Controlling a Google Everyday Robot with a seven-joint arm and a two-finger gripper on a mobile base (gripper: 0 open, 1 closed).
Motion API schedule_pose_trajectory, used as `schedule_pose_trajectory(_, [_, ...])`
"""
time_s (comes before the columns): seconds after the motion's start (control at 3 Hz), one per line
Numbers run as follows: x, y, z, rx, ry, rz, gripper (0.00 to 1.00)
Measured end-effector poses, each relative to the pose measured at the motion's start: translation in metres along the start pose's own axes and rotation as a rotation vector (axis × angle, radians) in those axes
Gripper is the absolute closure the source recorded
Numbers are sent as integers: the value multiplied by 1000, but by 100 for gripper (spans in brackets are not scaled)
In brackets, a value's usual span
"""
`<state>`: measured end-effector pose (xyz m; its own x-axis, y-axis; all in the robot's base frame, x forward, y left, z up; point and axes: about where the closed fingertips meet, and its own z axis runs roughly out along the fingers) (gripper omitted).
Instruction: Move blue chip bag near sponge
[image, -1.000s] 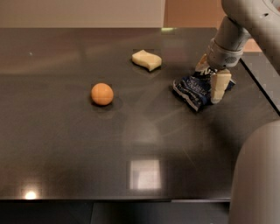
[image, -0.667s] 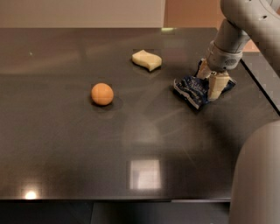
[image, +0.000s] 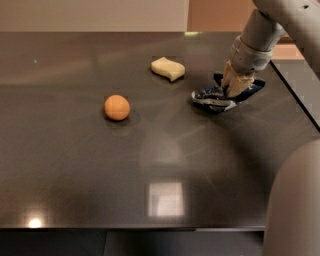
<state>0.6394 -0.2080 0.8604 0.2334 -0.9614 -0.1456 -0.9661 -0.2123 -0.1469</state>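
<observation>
The blue chip bag (image: 211, 97) lies crumpled on the dark table (image: 150, 165) at the right rear. My gripper (image: 234, 89) comes down from the upper right, and its cream fingers are pinched together on the bag's middle. The bag still touches the table. The pale-yellow sponge (image: 168, 68) with wavy sides lies to the left of the bag and a little farther back, a short gap away.
An orange ball (image: 117, 107) sits left of centre on the table. The table's right edge (image: 299, 102) runs close behind the gripper. My own arm body (image: 295, 200) fills the lower right corner.
The fingers stood apart astride the bag; now they are drawn together on it. The bag has bunched up and shifted slightly toward the back.
</observation>
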Motion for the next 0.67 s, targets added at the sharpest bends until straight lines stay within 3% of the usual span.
schedule_pose_trajectory(0.33, [-30,-17,-20,55,-35,-63,100])
schedule_pose_trajectory(0.67, [-53,-36,-33,111,-53,-118,100])
